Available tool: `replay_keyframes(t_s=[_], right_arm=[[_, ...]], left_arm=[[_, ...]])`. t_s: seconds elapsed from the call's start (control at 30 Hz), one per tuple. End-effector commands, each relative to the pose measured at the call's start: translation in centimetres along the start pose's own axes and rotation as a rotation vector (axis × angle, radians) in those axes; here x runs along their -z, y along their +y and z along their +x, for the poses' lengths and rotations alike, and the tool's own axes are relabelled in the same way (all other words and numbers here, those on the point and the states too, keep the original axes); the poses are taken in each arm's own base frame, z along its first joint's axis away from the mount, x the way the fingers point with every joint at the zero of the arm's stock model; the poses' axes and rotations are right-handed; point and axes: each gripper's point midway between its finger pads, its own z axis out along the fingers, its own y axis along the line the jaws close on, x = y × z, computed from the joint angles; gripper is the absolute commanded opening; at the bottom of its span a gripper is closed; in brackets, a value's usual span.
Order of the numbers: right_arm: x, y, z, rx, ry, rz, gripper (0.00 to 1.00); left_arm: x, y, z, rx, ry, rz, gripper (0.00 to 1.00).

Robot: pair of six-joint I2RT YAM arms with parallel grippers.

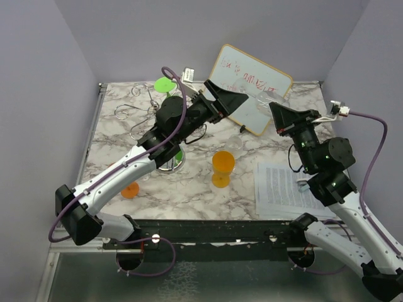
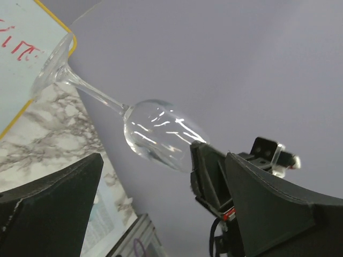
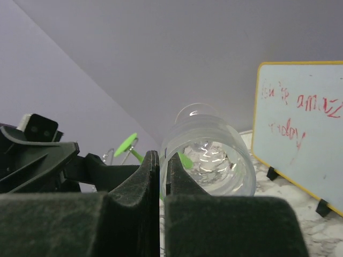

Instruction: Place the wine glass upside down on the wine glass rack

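Right wrist view: the right pincer [image 3: 162, 160] grips the rim of the empty wine glass [image 3: 209, 160], which lies sideways in the air. The left pincer [image 1: 242, 97] gapes open nearby. Upper left in the top view, the rack [image 1: 143, 110] stands on the marble surface [image 1: 189, 189]; lilac walls [image 1: 38, 94] surround.

- Plain pale lilac walls [image 1: 38, 75] enclosed the work area on the left, rear and right sides.
- The table [image 1: 195, 192] had a white marble-pattern top with grey veining.
- Lighting was even; shadows were soft.
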Motion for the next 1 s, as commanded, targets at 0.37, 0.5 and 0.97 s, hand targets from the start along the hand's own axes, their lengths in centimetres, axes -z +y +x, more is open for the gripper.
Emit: replay_keyframes(t_s=[0.37,0.5,0.97], right_arm=[[0.6,5.0,-3.1,-0.349,-0.138,-0.251,0.01],[0.6,5.0,-2.9,-0.372,-0.144,-0.264,0.01],[0.7,5.2,-1.7,-0.403,-0.114,-0.299,0.01]], left_arm=[[-3.8,-4.1,-4.3,0.263,-0.202,0.133,0.87],[-4.2,-3.8,-4.1,0.28,-0.203,0.128,0.71],[-5.6,-4.5,-3.7,0.341,-0.182,0.156,0.19]])
